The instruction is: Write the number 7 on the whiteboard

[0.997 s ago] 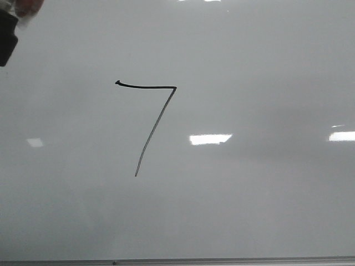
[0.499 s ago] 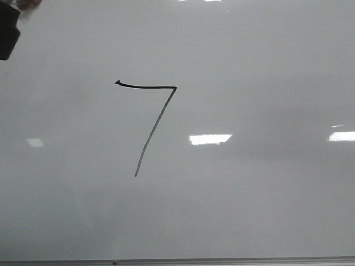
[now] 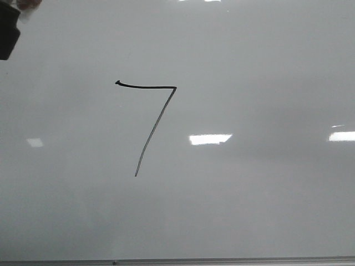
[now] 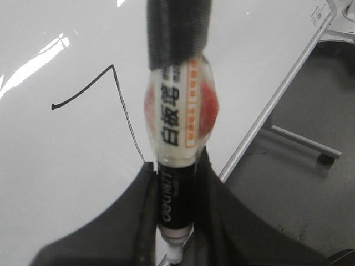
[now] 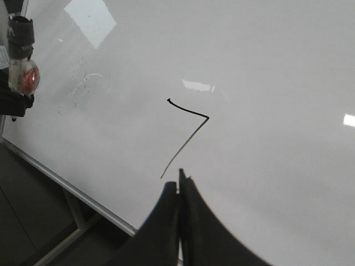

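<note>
The number 7 is drawn in thin black line on the whiteboard, with a short top stroke and a long slanted, fading downstroke. My left gripper is shut on a marker with a clear barrel, red patches and a black end. The marker's black end shows at the front view's far left corner, well away from the number 7. My right gripper is shut on nothing and hovers well away from the number 7. The marker is also in the right wrist view.
A thin metal strip runs along the whiteboard's near edge. Beyond the board's side edge are a grey floor, a stand leg and a caster. Bright light reflections lie on the board.
In the front view the marker's black end has shifted slightly up toward the corner since a second ago, then stayed still. The drawn line is unchanged.
</note>
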`<state>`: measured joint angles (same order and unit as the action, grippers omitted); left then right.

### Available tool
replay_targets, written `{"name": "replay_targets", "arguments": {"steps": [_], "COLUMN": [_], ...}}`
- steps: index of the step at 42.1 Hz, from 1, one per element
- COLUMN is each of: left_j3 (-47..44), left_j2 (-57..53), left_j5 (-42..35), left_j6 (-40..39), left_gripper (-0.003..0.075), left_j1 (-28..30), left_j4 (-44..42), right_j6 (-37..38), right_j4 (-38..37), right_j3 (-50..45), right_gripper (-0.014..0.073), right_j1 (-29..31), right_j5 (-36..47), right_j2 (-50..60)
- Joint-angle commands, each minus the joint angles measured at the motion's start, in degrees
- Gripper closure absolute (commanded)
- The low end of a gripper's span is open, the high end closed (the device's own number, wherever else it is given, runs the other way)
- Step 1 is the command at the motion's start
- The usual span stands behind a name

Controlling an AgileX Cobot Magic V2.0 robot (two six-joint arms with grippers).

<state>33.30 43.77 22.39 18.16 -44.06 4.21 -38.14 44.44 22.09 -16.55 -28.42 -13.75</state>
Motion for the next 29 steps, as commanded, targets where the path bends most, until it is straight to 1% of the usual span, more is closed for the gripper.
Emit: {"name": "replay_targets", "arguments": {"steps": [1, 4, 7, 10, 12, 14, 17, 25, 29], "left_j3": [1.98, 1.98, 1.98, 1.98, 1.98, 1.98, 1.98, 1.98, 1.98], "left_j2": [-0.05, -0.05, -0.05, -0.05, -0.05, -0.05, -0.05, -0.05, -0.05], "left_j5": [-4.64, -4.64, -4.76, -4.76, -4.76, -4.82, -4.69, -4.80, -4.80], "left_j6": [-0.56, -1.51, -5.46, -8.61, -11.13, -13.38, -15.29, -15.40, -15.40], "left_gripper": [0.0741, 0.0741, 0.0741, 0.0741, 0.0741, 0.0741, 0.0741, 0.0741, 0.0741], "left_j1": [0.09, 0.09, 0.97, 3.35, 6.17, 10.10, 17.86, 39.08, 46.79], "left_j4": [0.55, 0.69, 0.69, 0.43, 0.05, -0.29, -0.54, -0.67, -0.67], "right_j6": [-0.22, -0.22, -0.22, -0.22, -0.22, -0.22, -0.22, -0.22, -0.22], "right_j4": [1.88, 1.88, 1.88, 1.88, 1.88, 1.88, 1.88, 1.88, 1.88], "right_j3": [1.45, 1.45, 1.45, 1.45, 1.45, 1.45, 1.45, 1.45, 1.45], "right_gripper": [0.0662, 0.0662, 0.0662, 0.0662, 0.0662, 0.0662, 0.0662, 0.0662, 0.0662], "right_j1": [0.29, 0.29, 0.29, 0.29, 0.29, 0.29, 0.29, 0.29, 0.29], "right_j5": [3.22, 3.22, 3.22, 3.22, 3.22, 3.22, 3.22, 3.22, 3.22], "right_j2": [-0.33, -0.33, -0.33, -0.33, -0.33, -0.33, -0.33, -0.33, -0.33]}}
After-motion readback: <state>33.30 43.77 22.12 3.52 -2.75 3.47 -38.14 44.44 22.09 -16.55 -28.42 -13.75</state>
